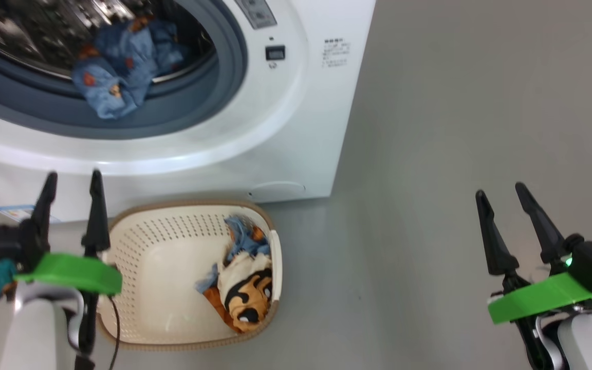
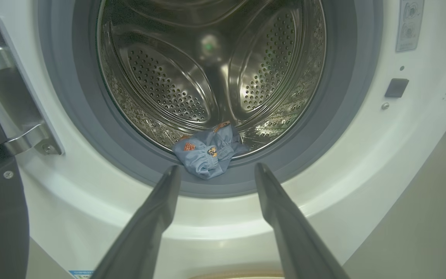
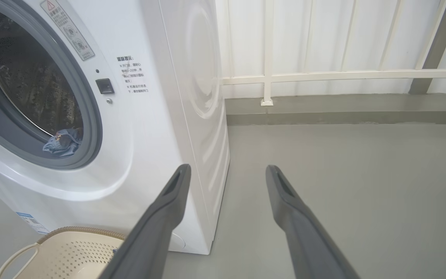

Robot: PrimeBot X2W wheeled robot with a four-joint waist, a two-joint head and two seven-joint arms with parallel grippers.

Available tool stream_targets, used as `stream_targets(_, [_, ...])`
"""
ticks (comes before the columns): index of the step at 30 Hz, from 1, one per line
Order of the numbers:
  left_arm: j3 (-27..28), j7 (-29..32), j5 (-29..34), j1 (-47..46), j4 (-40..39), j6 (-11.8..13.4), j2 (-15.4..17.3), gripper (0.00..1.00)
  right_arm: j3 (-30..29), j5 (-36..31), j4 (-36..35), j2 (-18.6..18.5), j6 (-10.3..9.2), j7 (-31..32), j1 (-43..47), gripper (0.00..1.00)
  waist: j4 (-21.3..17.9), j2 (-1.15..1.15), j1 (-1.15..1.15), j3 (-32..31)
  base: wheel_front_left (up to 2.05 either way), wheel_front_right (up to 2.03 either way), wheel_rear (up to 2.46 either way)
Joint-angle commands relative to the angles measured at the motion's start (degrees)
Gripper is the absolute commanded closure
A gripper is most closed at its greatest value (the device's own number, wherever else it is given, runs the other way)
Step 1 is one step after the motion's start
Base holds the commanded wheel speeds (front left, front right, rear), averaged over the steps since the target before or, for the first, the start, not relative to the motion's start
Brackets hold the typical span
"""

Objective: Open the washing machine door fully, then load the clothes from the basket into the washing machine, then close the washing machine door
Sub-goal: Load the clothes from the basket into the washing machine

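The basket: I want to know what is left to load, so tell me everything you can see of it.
The basket is a rectangular tub of cream plastic with rounded corners, perforated walls, a brown woven-look rim and a pale side handle. It stands upright on the grey floor, close before the washing machine. It is mostly empty: the clothes, a cream piece with a black-and-orange print and a light blue piece, lie bunched against its right wall.

Left hand: placed at the lower left, empty, its two dark fingers held apart and pointed upward.
Right hand: placed at the lower right, empty, fingers spread and leaned slightly to the left.
Wrists: a green bracket is carried on each, above a pale forearm.
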Motion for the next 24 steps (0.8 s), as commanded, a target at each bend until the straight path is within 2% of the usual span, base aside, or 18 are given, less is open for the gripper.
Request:
stream_targets(1, [1.2,-0.3,-0.1,1.9,-2.1,0.0,1.5,0.0,0.8,1.0,-0.9,-1.1,0.26,-0.5,1.2,0.0,2.0,0.0,0.01,-3.9,0.0,0.0,0.0])
stream_targets(14, [2.7,-0.3,0.0,16.2,-8.5,0.0,0.1,0.0,0.3,1.7,-0.5,-1.9,0.26,-0.5,7.4,0.0,3.6,0.0,0.01,-11.5,0.0,0.0,0.0])
stream_targets(24, [3.9,-0.3,-0.3,23.0,-13.5,0.0,-0.8,0.0,-0.5,1.6,-1.0,-2.1,0.26,-0.5,10.3,0.0,3.7,0.0,0.01,-13.9,0.0,0.0,0.0])
